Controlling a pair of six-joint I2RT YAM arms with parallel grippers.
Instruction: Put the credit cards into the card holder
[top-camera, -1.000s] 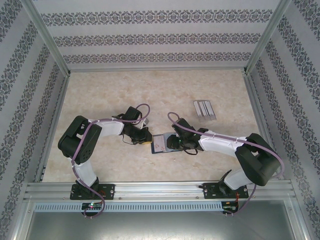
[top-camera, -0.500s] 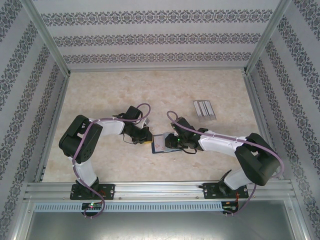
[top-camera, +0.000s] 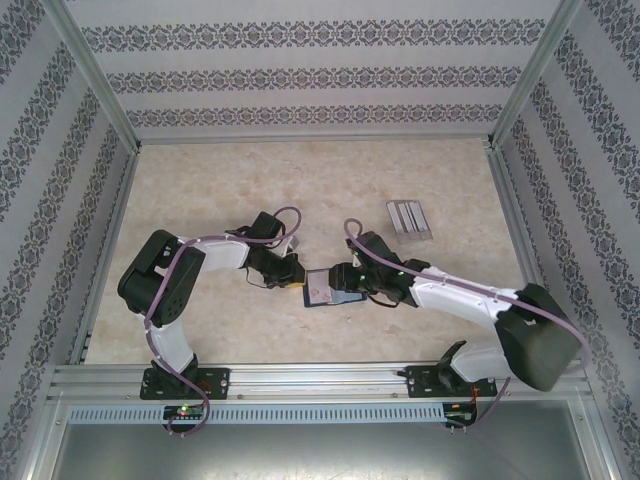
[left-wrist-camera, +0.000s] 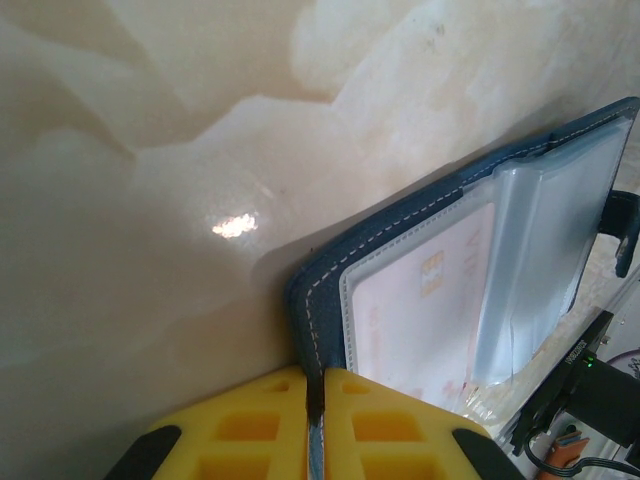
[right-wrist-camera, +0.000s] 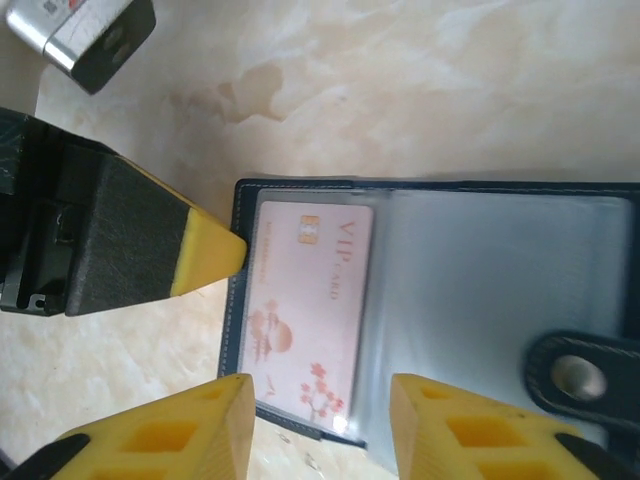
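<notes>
The card holder (top-camera: 320, 290) lies open on the bench (top-camera: 200, 190). It is about halfway between the left and right edges, and nearer the near edge than the far one.

The left fingers (top-camera: 289, 274) are pinched shut on its left edge. The left wrist camera shows the yellow fingertips (left-wrist-camera: 250, 430) squeezing the blue rim (left-wrist-camera: 325, 290).

One credit card (right-wrist-camera: 312, 300), pale pink with red flowers, sits inside a clear pocket next to that edge. The right fingers (right-wrist-camera: 320, 425) are partly open and hold nothing. The end of the card shows between them.

The tab (right-wrist-camera: 575, 375) with its round snap lies on the other side of the holder. A clear rack (top-camera: 408, 217) lies well apart from it, toward the right edge.
</notes>
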